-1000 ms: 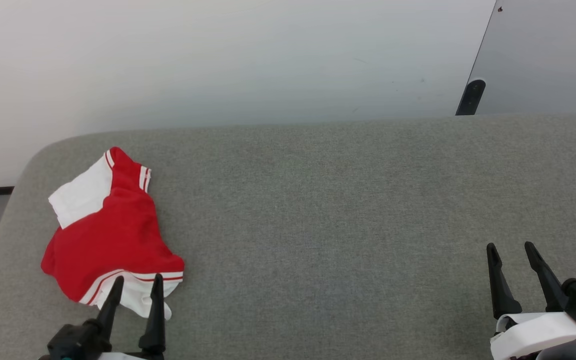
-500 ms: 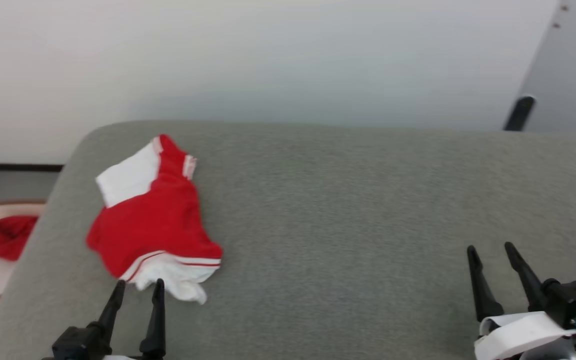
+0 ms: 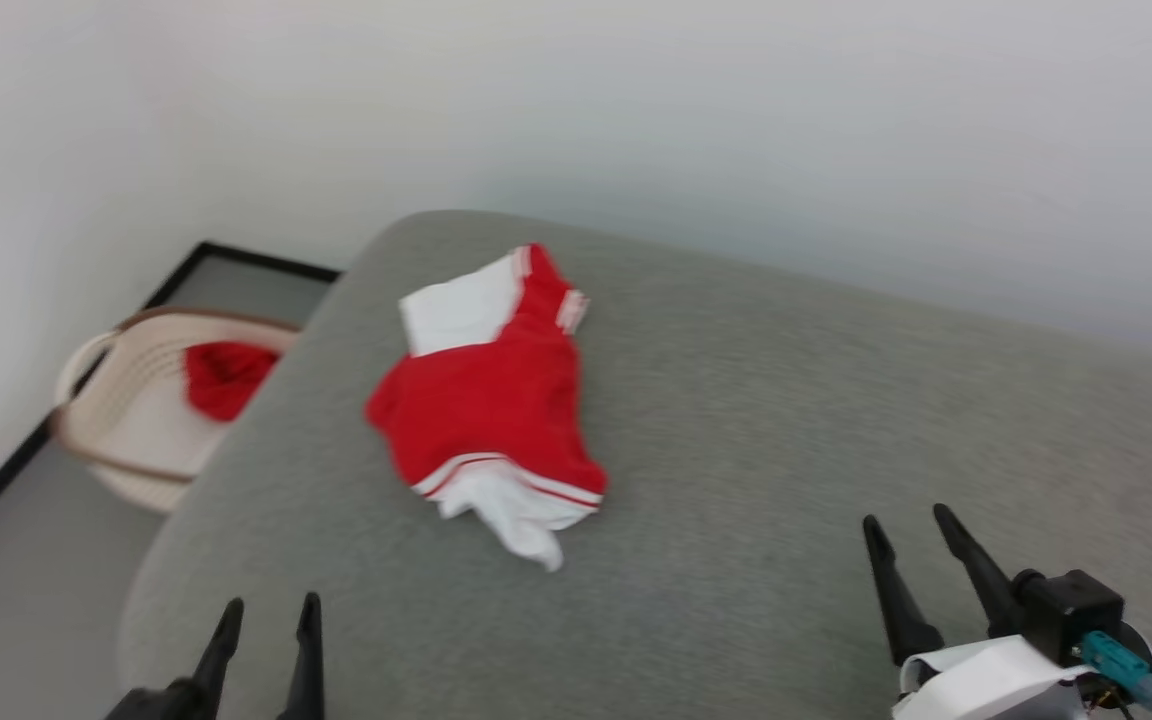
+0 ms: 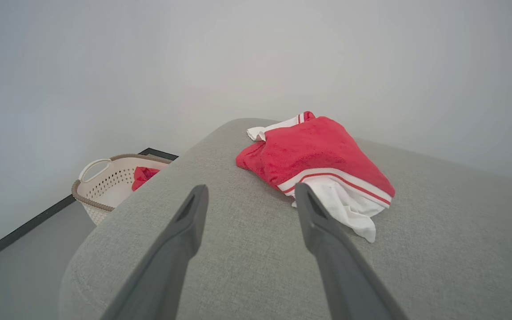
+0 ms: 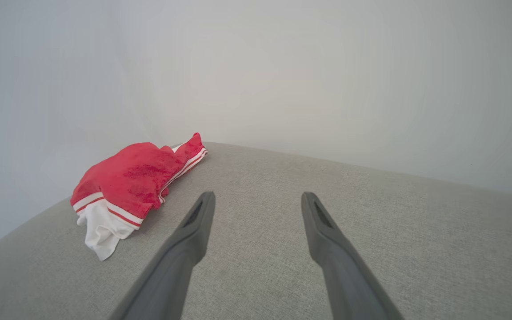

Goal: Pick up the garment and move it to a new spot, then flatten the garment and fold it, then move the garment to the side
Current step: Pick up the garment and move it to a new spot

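**A:** Where do the tools stand?

**B:** The left tool (image 3: 270, 602) is low at the near left, jaws spread, nothing between them. The right tool (image 3: 906, 516) is at the near right, likewise spread and empty. Both hang over the cushion (image 3: 756, 440), well apart from each other.

**A:** And the garment (image 3: 491, 410)?

**B:** It lies crumpled on the cushion's far left part, near the rounded corner. The red body faces up, one white sleeve lies at the far end, and a white flap with striped trim trails toward the near side. It is nearer the left tool and touches neither.

**A:** Anything past it?

**B:** A basket (image 3: 131, 425) stands on the floor off the left end, with a red cloth (image 3: 221, 375) in it. That cloth isn't ours.

**A:** So the pickup isn't begun. How should it go?

**B:** I'd send the left tool forward and to its right, then down onto the raised red fold, not the loose flap. The head view is blurred, so I can't tell how many layers lie there; pinch deep. Lift clear before carrying it toward the middle, where both tools reach, and keep it off that corner
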Robot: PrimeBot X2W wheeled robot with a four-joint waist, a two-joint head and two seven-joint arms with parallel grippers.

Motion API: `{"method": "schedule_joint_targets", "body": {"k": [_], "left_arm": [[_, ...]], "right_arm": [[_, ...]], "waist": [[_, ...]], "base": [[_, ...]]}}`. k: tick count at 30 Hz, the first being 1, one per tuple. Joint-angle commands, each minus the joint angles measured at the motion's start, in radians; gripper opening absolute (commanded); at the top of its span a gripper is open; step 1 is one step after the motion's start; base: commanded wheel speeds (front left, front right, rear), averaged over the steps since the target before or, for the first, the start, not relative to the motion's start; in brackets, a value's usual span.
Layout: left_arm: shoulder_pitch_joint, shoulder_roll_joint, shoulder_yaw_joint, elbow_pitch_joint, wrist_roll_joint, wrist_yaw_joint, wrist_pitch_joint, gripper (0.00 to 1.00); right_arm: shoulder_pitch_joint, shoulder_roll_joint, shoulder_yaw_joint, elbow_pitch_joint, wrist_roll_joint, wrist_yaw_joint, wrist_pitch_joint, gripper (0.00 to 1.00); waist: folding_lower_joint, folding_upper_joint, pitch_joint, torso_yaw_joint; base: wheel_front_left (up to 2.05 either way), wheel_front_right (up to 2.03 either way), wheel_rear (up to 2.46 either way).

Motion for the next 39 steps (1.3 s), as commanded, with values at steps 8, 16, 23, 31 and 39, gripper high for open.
{"method": "schedule_joint_targets", "body": {"k": [8, 16, 23, 31, 39], "left_arm": [[0.06, -0.03, 0.071, -0.06, -0.036, 0.036, 0.0, 1.0], [0.089, -0.055, 0.095, -0.086, -0.039, 0.03, 0.0, 1.0], [-0.023, 0.008, 0.005, -0.016, -0.009, -0.004, 0.015, 1.0], [-0.363, 0.128, -0.102, 0.146, -0.095, -0.017, 0.029, 1.0], [-0.746, 0.279, -0.301, 0.398, -0.294, -0.017, 0.129, 1.0]], "right_arm": [[-0.096, -0.011, 0.124, 0.042, 0.023, 0.0, 0.002, 1.0], [-0.155, -0.029, 0.197, 0.096, 0.066, -0.001, -0.008, 1.0], [-0.093, -0.025, 0.141, 0.099, 0.058, -0.001, -0.013, 1.0], [-0.144, -0.02, 0.154, 0.051, 0.001, -0.001, -0.005, 1.0], [-0.268, -0.011, 0.202, 0.041, -0.035, -0.001, -0.002, 1.0]], "waist": [[0.0, 0.0, 0.017, 0.168], [0.0, 0.0, 0.021, 0.166], [0.0, 0.0, 0.025, 0.146], [0.0, 0.0, 0.172, -0.019], [0.0, 0.0, 0.317, -0.189]], "base": [[0.0, 0.0, 0.0], [0.0, 0.0, 0.0], [0.0, 0.0, 0.0], [0.0, 0.0, 0.0], [0.0, 0.0, 0.0]]}}
